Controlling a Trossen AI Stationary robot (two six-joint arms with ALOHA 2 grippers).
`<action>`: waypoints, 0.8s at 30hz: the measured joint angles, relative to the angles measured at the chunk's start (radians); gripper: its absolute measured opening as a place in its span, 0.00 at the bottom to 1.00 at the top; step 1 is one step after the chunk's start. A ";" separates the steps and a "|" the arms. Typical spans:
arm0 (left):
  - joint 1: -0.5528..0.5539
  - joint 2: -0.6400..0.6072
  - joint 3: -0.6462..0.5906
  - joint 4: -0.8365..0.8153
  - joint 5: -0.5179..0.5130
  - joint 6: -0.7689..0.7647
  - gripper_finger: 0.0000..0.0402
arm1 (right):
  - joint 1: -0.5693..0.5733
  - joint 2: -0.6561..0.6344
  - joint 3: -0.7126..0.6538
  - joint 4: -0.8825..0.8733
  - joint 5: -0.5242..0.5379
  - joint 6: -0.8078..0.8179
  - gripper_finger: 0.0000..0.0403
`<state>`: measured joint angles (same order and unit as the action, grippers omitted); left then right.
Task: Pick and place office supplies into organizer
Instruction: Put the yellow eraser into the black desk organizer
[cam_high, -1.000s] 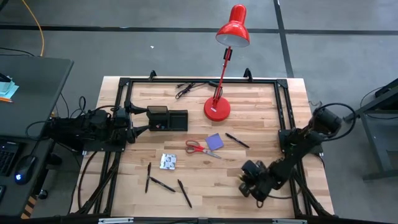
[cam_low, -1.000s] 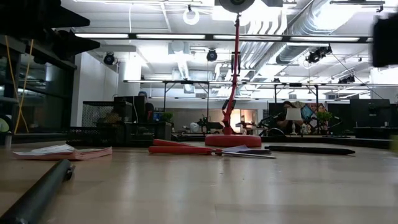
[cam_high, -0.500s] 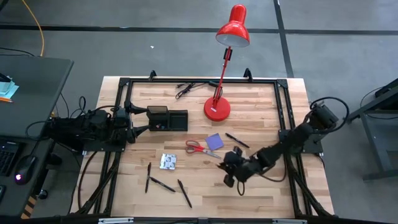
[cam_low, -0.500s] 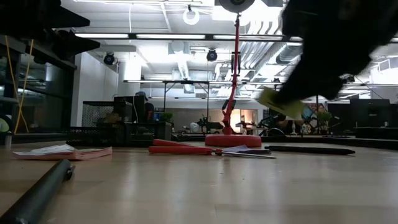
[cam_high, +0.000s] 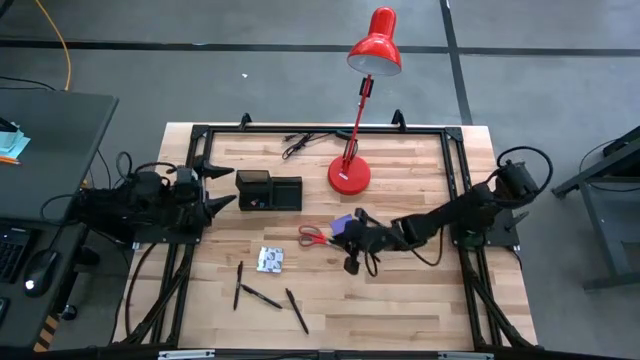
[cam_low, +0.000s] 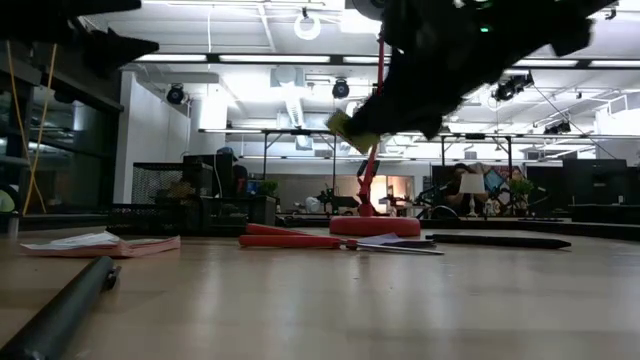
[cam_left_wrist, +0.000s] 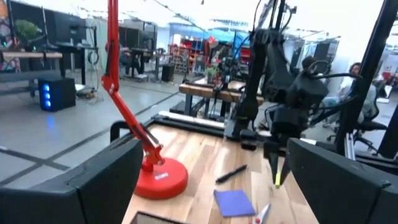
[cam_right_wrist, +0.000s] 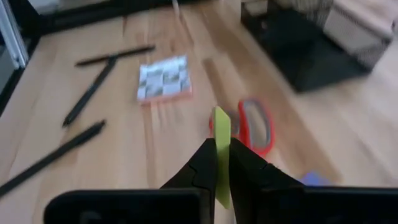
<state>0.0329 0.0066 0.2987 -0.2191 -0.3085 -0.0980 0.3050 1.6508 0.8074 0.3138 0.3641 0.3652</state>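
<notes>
The organizer (cam_high: 269, 191) sits on the table (cam_high: 420, 310) just beside the round base of the red lamp (cam_high: 350, 175), on the side toward the left arm, and nothing is seen inside it from above. The supplies all lie apart from the organizer: the scissors (cam_high: 318, 237) and the purple pad (cam_high: 345, 225) are near the lamp base toward the front edge, one pen (cam_left_wrist: 231, 173) lies just past the pad, the patterned packet (cam_high: 270, 260) is farther from the lamp toward the front, and three pens (cam_high: 263, 296) are grouped beyond the packet, well apart from the lamp. The right gripper (cam_high: 350, 262) hangs above the table near the scissors, and its fingers (cam_right_wrist: 205, 168) are pressed together on a thin yellow-green slip (cam_right_wrist: 221, 149), which stands upright between them. The left gripper (cam_high: 212, 183) waits with its jaws spread wide and holding nothing, on the far side of the organizer from the lamp. The step in hand appears to be the right arm's reach toward the scissors and pad, with no supply placed yet. The next move probably calls for the right jaws to spread before descent, since closed jaws cannot take the scissors, and for the approach to line up over the red handles or the blades. The scissors lie flat on the wood, so the fingertips must come very low to get a hold.
</notes>
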 joint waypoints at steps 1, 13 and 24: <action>0.000 0.000 0.007 0.001 0.000 0.014 0.95 | -0.013 0.009 0.005 0.023 -0.009 -0.026 0.03; 0.000 0.000 0.020 -0.022 -0.056 0.076 0.95 | -0.180 0.305 0.312 0.031 -0.076 -0.247 0.04; 0.000 0.000 0.020 -0.045 -0.061 0.064 0.95 | -0.270 0.556 0.743 -0.091 -0.199 -0.435 0.04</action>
<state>0.0326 0.0063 0.3191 -0.2642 -0.3691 -0.0341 0.0351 2.2064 1.5500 0.2230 0.1652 -0.0697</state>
